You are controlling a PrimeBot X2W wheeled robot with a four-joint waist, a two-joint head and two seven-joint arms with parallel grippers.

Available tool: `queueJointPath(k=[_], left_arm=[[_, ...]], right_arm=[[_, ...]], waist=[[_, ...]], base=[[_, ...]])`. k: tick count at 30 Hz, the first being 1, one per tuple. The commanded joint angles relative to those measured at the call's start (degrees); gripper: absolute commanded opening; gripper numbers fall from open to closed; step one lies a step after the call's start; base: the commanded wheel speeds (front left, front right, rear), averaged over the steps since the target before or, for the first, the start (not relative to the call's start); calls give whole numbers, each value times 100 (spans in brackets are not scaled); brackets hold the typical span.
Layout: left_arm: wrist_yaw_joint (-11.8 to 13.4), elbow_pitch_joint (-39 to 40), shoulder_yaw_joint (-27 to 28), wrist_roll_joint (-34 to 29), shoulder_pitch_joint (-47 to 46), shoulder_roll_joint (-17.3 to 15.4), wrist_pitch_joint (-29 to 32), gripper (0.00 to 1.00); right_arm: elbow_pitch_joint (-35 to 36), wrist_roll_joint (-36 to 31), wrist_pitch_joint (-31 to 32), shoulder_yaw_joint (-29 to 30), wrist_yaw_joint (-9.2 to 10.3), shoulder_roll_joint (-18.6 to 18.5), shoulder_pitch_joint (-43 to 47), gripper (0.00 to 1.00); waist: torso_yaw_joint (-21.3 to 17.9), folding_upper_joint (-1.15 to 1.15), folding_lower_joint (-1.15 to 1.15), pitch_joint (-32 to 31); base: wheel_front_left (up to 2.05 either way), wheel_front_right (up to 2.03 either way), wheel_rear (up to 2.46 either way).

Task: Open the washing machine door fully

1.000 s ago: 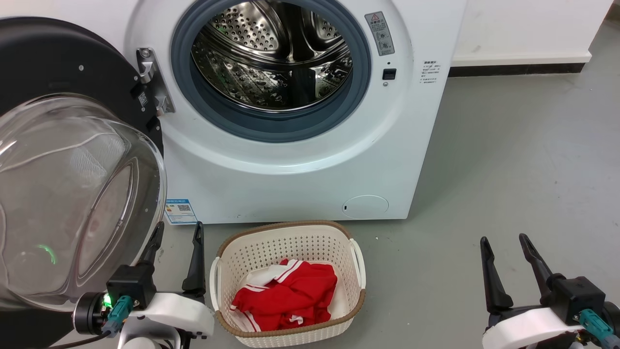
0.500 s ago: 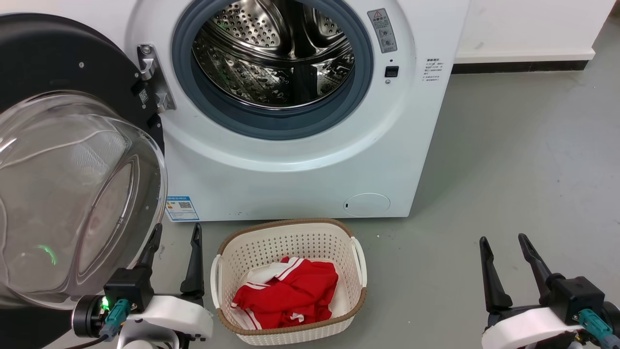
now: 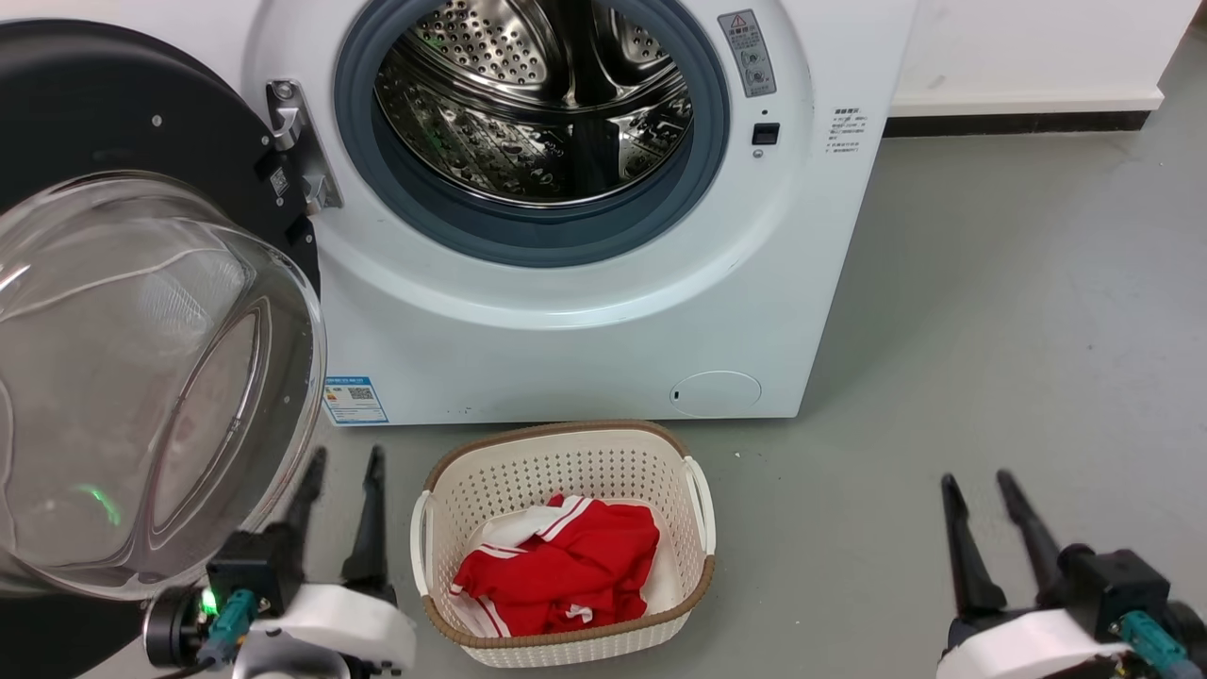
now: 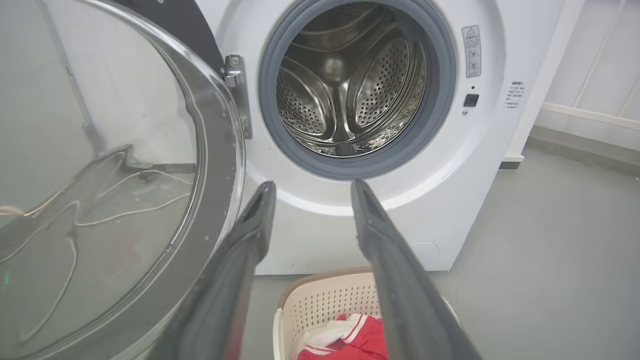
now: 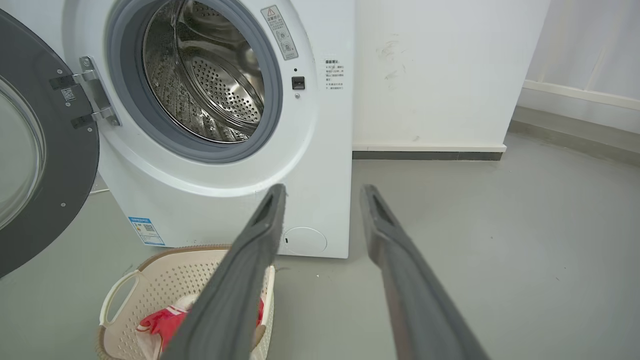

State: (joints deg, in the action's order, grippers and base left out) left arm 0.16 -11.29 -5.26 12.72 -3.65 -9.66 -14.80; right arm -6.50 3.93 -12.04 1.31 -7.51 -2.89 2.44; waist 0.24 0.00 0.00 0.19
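Note:
The white washing machine (image 3: 585, 330) fills the upper head view, its steel drum (image 3: 533, 94) exposed inside a grey rubber ring. The washing machine door (image 3: 104, 104) is swung wide open to the left on its hinge (image 3: 302, 156), black rim behind a bulging glass bowl (image 3: 141, 377). My left gripper (image 3: 341, 457) is open low at the left, its fingers just right of the glass bowl, holding nothing. My right gripper (image 3: 977, 481) is open at the lower right over bare floor. The door (image 4: 100, 175) (image 5: 45, 150) and drum (image 4: 350, 90) (image 5: 205, 75) also appear in both wrist views.
A cream perforated laundry basket (image 3: 566, 471) with red and white clothes (image 3: 561, 566) stands on the grey floor in front of the washer, between my grippers. A white wall with a dark skirting (image 3: 1018, 123) runs to the right of the machine.
The head view has shifted slightly. Both grippers sit a little lower in it, and the left gripper's fingers stand closer together than before. The door stays open.

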Motion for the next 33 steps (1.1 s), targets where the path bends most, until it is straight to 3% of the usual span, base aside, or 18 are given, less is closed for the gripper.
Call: queueJointPath(k=[1,33], left_arm=[[-2,-13,5,10,3,4,7,0],[-290,-141,452,3001,-101,261,814,0]], right_arm=[[-9,9,1,0,0,0,6,0],[-315,3355,678,168,1,-24,-326,0]], waist=[[0,0,0,0],[-6,0,0,0]], base=[[0,0,0],[0,0,0]])
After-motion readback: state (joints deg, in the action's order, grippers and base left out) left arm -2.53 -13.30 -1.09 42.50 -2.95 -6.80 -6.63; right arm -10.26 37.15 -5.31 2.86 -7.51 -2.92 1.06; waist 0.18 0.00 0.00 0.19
